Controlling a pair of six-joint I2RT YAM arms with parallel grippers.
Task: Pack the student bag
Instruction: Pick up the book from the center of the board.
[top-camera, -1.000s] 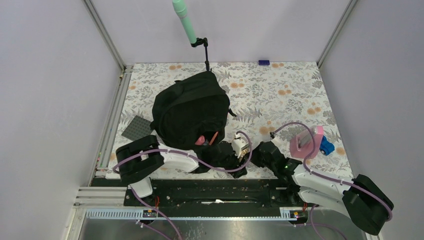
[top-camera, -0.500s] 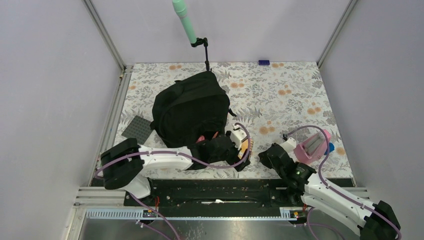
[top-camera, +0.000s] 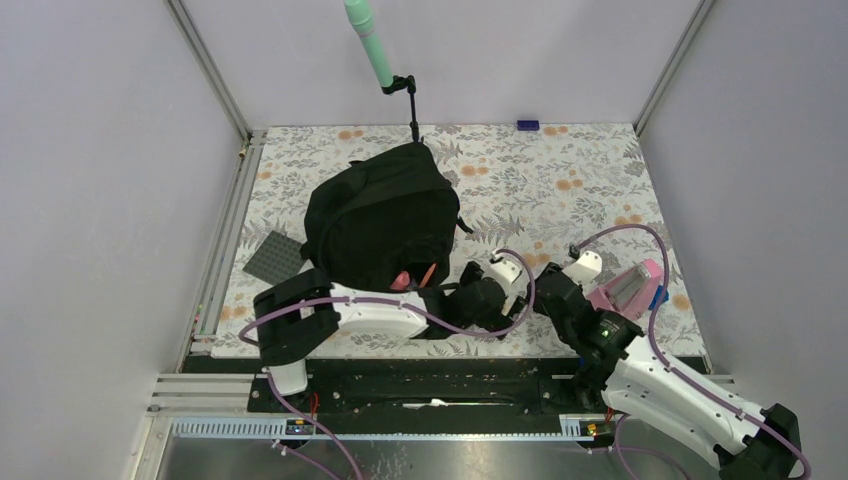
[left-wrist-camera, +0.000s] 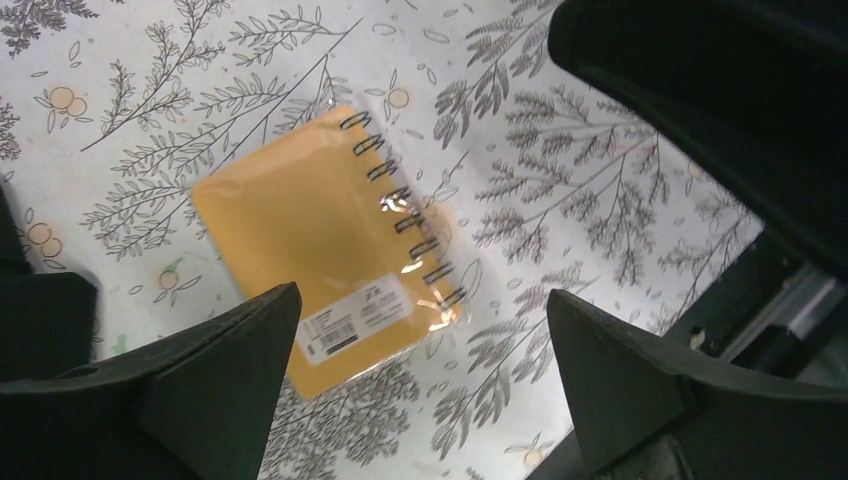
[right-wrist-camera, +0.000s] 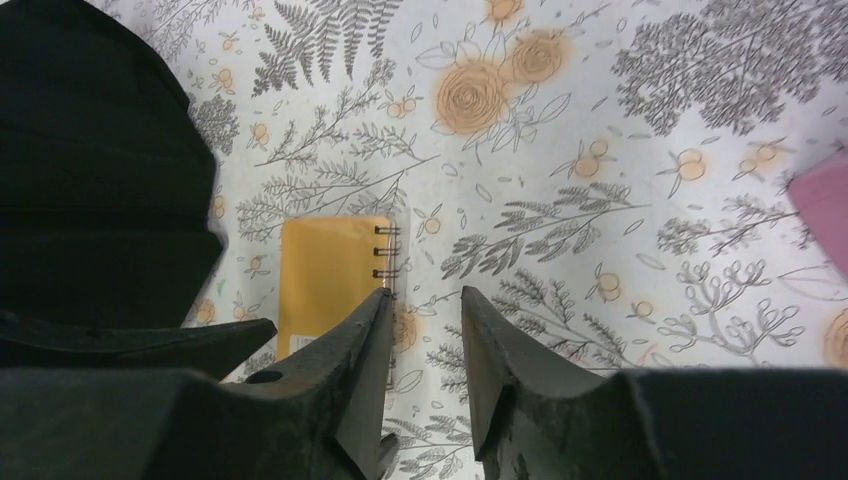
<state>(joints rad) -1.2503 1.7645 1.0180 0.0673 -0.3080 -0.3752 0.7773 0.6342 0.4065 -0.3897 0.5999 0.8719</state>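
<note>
Floral counter (top-camera: 585, 160): left fingers (left-wrist-camera: 200, 385) gape above yellow notebook (left-wrist-camera: 320, 255), right fingers (right-wrist-camera: 335, 375) barely parted; grasp likely next, student bag (top-camera: 380, 215) ten o'clock.

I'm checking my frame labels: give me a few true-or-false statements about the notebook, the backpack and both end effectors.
The yellow spiral-bound notebook lies flat on the floral tablecloth. True.
The left end effector is shut on the notebook. False: it is open, gripping nothing.
The notebook is inside the large black fabric backpack. False: it lies outside, on the cloth.
The right end effector holds nothing. True.
</note>
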